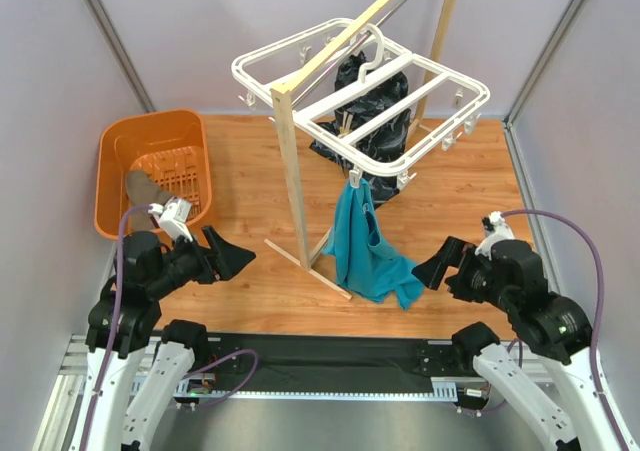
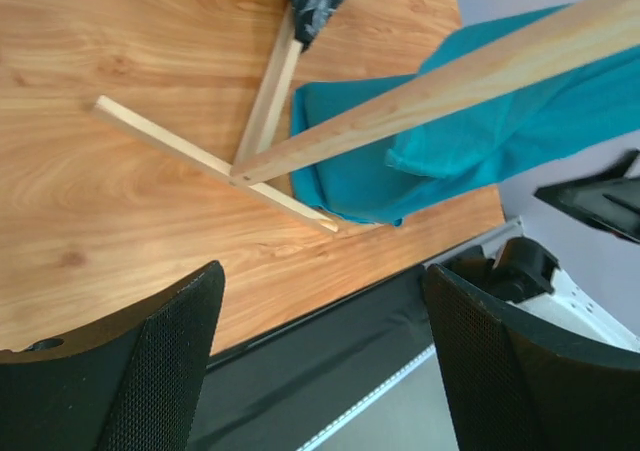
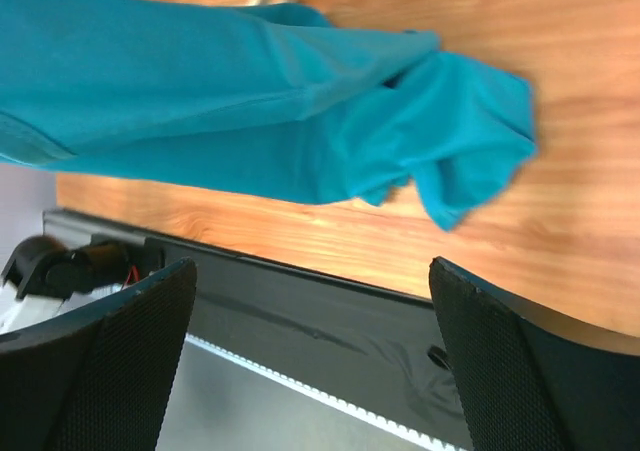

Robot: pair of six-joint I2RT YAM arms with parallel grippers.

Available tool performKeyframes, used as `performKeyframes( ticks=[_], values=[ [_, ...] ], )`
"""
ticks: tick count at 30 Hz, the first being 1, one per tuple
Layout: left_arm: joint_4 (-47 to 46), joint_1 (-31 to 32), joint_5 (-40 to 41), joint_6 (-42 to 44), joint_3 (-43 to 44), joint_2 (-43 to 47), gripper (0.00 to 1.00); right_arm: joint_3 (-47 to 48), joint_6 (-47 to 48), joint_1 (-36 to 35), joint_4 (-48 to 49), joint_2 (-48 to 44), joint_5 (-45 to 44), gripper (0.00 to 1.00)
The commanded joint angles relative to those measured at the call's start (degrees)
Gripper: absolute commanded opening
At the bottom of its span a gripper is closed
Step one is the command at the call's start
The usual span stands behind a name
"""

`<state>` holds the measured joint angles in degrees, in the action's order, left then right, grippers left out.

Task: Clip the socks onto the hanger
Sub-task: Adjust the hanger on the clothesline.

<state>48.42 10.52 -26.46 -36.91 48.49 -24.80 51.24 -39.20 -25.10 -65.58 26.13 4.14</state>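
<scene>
One taupe sock (image 1: pixel 143 186) lies in the orange basket (image 1: pixel 115 157) at the left; its striped cuff does not show. The white hanger (image 1: pixel 345 96) hangs from the wooden pole rack at the back centre, small clips dangling from its bars. My left gripper (image 1: pixel 232 255) is open and empty, high over the table's front left, right of the basket. My right gripper (image 1: pixel 432 268) is open and empty at the front right, near the teal cloth's lower end. The wrist views show no sock and no hanger.
A wooden pole rack (image 1: pixel 292 171) stands mid-table on crossed feet (image 2: pixel 215 161). A teal cloth (image 1: pixel 368 246) hangs from a hanger clip down to the table and also shows in the right wrist view (image 3: pixel 260 91). A black patterned garment (image 1: pixel 365 96) hangs behind. Grey walls enclose the table.
</scene>
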Motion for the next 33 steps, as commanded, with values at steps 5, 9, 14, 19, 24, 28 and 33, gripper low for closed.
performKeyframes(
  ticks=[5,9,14,19,24,28,33],
  values=[
    [-6.6,0.1,-10.0,-1.9,0.1,0.2,0.88,-4.4,5.7,-0.4,22.9,5.1,22.1,1.0],
    [-6.1,0.1,-10.5,-2.2,0.5,1.1,0.85,-3.5,3.3,-2.2,31.1,2.4,21.0,0.97],
    [-10.3,0.1,-12.6,-4.8,-1.0,2.0,0.76,-3.0,-1.4,-5.9,36.4,2.9,19.3,0.85],
    [-14.0,0.1,-14.2,-6.6,-2.1,1.3,0.72,0.6,-1.8,-16.2,37.5,7.9,16.8,0.8],
    [-16.6,0.1,-14.7,-8.1,-2.1,1.2,0.72,1.6,1.3,-34.4,36.0,12.4,-11.0,0.82],
    [-19.8,0.1,-16.8,-10.7,-3.1,1.1,0.73,-0.6,-0.3,-37.4,37.4,16.1,-24.2,0.84],
    [-19.8,0.1,-17.6,-11.4,-3.8,1.9,0.73,-2.3,-4.0,-37.5,38.3,20.4,-35.9,0.83]
  ],
)
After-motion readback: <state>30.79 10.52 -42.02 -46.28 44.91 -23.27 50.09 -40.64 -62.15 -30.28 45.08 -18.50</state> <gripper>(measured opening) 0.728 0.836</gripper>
